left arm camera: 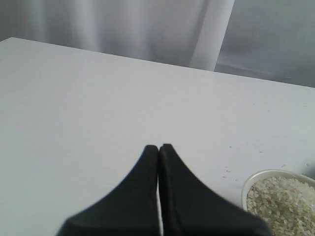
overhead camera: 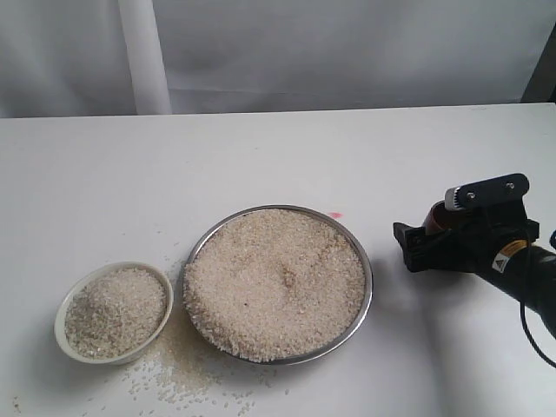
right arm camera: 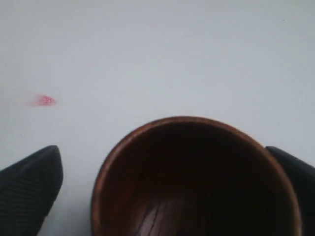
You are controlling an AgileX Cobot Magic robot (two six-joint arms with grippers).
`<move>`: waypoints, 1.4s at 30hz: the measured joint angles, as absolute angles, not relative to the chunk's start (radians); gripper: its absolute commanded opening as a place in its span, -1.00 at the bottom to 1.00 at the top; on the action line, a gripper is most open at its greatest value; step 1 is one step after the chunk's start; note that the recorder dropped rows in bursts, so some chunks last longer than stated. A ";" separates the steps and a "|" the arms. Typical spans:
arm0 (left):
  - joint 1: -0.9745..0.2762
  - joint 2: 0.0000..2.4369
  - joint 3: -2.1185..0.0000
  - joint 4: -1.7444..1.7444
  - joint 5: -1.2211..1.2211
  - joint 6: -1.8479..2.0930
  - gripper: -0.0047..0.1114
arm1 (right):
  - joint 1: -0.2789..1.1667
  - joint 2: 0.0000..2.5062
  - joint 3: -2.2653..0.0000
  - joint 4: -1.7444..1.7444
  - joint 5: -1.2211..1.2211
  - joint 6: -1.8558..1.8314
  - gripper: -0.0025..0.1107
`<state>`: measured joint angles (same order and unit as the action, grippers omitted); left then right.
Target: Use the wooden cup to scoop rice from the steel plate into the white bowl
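Heaped rice [overhead camera: 278, 282] on the steel plate [overhead camera: 368, 287], lower centre; more in the white bowl [overhead camera: 61, 317], lower left, loose grains between. Mid right, wooden cup [overhead camera: 434, 217] between the right gripper [right arm camera: 162, 152]'s parted fingers [right arm camera: 29, 191], one clear of it. Left gripper [left arm camera: 158, 147] pressed together, empty.

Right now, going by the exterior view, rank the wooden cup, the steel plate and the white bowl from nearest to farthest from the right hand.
1. Wooden cup: between the fingers of the right hand, at the right of the view.
2. Steel plate: centre of the view, apart from the hand.
3. White bowl: far left of the view, beyond the plate.
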<state>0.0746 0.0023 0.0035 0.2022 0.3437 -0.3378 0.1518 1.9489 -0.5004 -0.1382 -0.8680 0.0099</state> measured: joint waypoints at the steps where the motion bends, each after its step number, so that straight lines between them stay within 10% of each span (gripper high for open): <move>1: 0.075 0.002 0.004 0.202 0.344 -0.338 -0.92 | 0.152 1.949 -0.500 -0.140 -0.868 0.010 0.90; 10: 0.075 0.002 0.004 0.202 0.344 -0.338 -0.92 | 0.173 1.716 -0.484 -0.162 -0.825 0.007 0.86; 24: 0.075 0.002 0.004 0.202 0.344 -0.338 -0.92 | 0.256 0.979 -0.306 -0.189 -0.695 0.026 -0.96; 42: 0.075 0.002 0.004 0.202 0.344 -0.338 -0.92 | 0.256 0.345 -0.262 -0.192 -0.386 0.148 -0.96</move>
<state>0.0746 0.0023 0.0035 0.2022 0.3437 -0.3378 0.2565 0.3449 -0.2616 -0.1916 -0.3864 0.1479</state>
